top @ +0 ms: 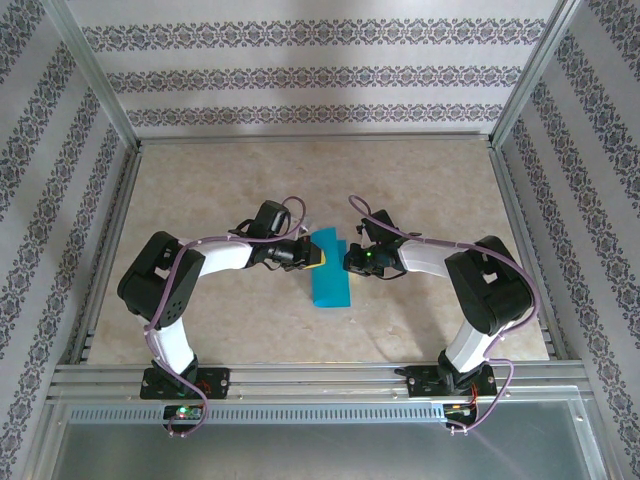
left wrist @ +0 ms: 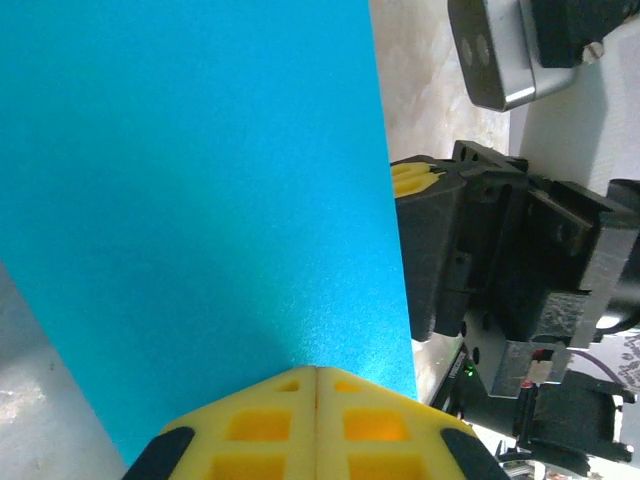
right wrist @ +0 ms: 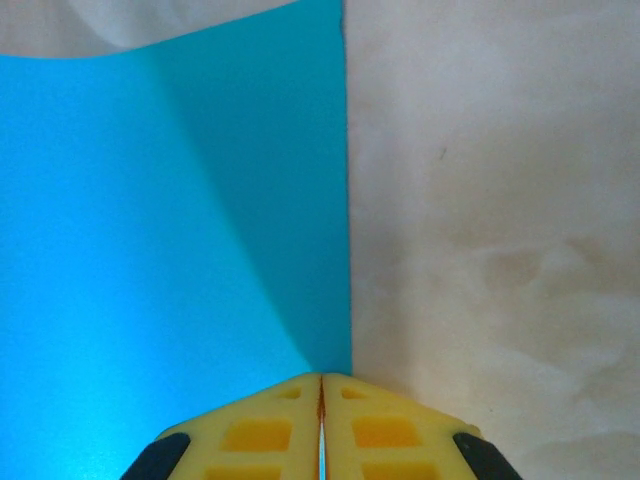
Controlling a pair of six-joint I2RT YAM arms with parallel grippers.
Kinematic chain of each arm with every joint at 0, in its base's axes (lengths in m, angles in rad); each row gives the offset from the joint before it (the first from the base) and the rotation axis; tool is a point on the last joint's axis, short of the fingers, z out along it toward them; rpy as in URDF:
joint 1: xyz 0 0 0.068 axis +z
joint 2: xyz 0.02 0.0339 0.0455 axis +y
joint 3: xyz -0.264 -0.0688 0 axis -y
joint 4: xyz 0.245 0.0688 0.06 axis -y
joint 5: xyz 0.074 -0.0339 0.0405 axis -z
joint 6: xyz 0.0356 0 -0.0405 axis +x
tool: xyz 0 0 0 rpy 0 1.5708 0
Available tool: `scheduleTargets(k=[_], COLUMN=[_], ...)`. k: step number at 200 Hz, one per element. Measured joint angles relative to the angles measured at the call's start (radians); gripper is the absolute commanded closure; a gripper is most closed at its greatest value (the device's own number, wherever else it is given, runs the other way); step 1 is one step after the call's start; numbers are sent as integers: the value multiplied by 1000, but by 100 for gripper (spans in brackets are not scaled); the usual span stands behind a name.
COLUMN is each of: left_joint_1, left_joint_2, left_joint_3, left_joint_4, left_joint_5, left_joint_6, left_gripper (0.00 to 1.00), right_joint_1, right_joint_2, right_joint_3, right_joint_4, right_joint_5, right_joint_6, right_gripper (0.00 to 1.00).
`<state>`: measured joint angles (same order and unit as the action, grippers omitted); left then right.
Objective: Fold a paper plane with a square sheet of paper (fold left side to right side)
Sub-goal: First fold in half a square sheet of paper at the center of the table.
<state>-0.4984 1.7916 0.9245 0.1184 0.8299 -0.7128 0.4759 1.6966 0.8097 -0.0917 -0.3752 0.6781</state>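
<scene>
Left gripper (left wrist: pixel 317 374) closed at 10 o'clock on sheet (top: pixel 331 282), right gripper (right wrist: pixel 321 380) slightly open at 3. I can't confirm either pinches paper. Risk: uneven drag skews crease.

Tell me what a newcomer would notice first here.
A bright teal sheet of paper lies mid-table, vivid against the pale marbled table. The left gripper and right gripper meet over it from either side, the left's yellow fingers shut, the right's slightly open.
</scene>
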Motion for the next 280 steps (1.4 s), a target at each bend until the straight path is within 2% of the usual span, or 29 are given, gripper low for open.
scheduleTargets(k=[39, 80, 109, 143, 164, 200, 226, 243, 255, 280], left_joint_1=[0, -4, -8, -11, -11, -11, -11, -11, -11, -12], left_joint_2=[1, 2, 2, 4, 6, 7, 7, 7, 7, 3], left_joint_3=[0, 3, 10, 13, 13, 13, 13, 13, 13, 13], left_joint_4=[-3, -6, -13, -17, -18, -22, -23, -24, -25, -29], left_joint_5=[0, 0, 0, -1, -2, -4, -5, -8, -13, -39], left_joint_6=[5, 5, 5, 6, 6, 10, 13, 13, 13, 16], left_gripper=[100, 100, 100, 100, 100, 100, 100, 100, 92, 84], right_joint_1=[-6, -69, -116, -118, -105, -65, -59, -59, -59, -59], right_joint_2=[-72, -177, -206, -196, -158, -95, -80, -80, -80, -80], right_joint_3=[0, -16, -61, -114, -119, -119, -119, -118, -118, -117], right_joint_4=[-1, 1, 39, 147, 236, 307, 320, 321, 317, 302], right_joint_5=[0, -13, -97, -224, -284, -324, -326, -322, -319, -305], right_joint_6=[5, -2, 16, 89, 142, 191, 211, 207, 208, 202], right_gripper=[77, 64, 51, 48, 50, 59, 70, 83, 90, 100])
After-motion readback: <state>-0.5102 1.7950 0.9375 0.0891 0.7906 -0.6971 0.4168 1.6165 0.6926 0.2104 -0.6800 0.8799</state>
